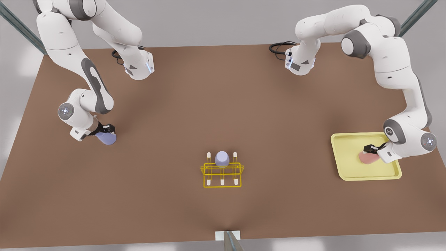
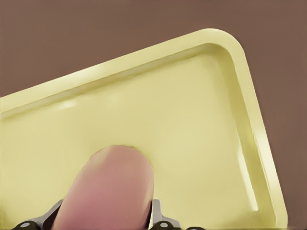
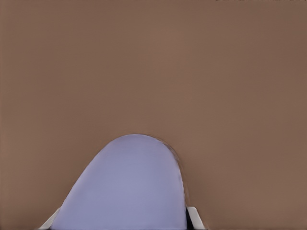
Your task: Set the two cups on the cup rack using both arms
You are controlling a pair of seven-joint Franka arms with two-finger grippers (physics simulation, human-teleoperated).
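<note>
Both Cups Gripped, Rack Holds a Greyer One

While the brown table (image 1: pixel 223 104) spreads across the whole scene, the two white arms reach down onto it from the far edge, one at each side. Next in size, the pale yellow tray (image 1: pixel 352 174) lies flat at the front view's right, well apart from everything else. Above it the left gripper (image 1: pixel 372 150) is clenched on the salmon pink cup (image 1: pixel 368 158), which lies tilted on its side over the tray floor; the left wrist view shows that pink cup (image 2: pixel 108 191) clamped between the fingers (image 2: pixel 160 218) with the tray rim (image 2: pixel 249 86) beyond. At the front view's left, the right gripper (image 1: pixel 106 129) grasps the lavender-blue cup (image 1: pixel 107 138), also tilted, low over bare table; the right wrist view shows it (image 3: pixel 129 187) pinched between pale pads (image 3: pixel 194 215). Between the two arms, nearer the camera, stands the yellow cup rack (image 1: pixel 222 174), with a greyer lavender cup (image 1: pixel 222 159) sitting upturned on the middle peg of its back row
</note>
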